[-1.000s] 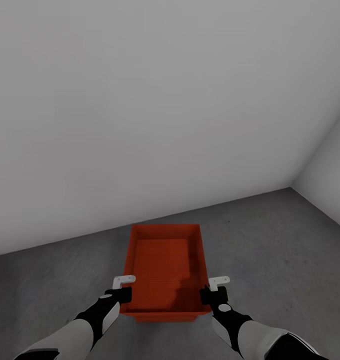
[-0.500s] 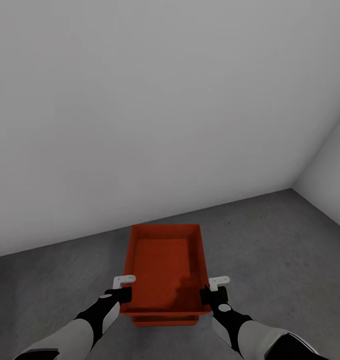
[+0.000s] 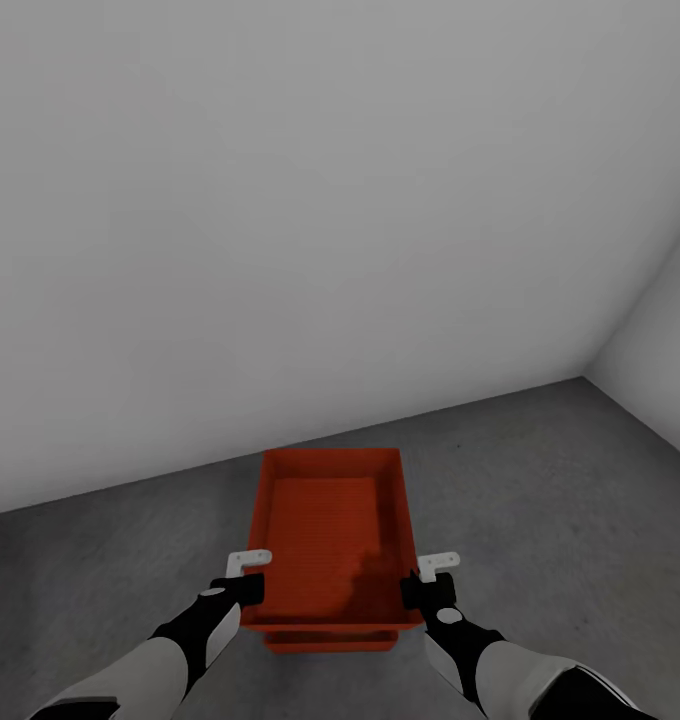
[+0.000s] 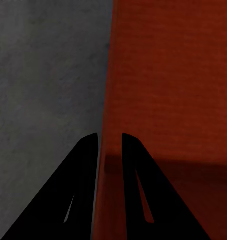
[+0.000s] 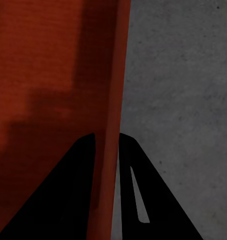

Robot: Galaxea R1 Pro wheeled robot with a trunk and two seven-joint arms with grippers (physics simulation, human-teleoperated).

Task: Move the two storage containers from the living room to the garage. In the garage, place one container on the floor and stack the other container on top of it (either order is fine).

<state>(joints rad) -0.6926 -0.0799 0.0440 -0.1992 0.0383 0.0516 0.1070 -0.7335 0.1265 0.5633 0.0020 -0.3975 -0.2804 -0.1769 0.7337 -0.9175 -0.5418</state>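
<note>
Garage corner. I have upper container point(image 3: 325, 530) pinched by both side walls — left claw point(image 3: 246, 588) on one wall, right claw point(image 3: 416, 590) on other. Second container's edge point(image 3: 330, 640) peeks beneath, on concrete floor point(image 3: 540, 480). Judging stack nearly seated — release left.

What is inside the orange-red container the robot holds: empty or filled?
Empty: the head view shows the container's bare ribbed bottom, with only shadow on it.
</note>
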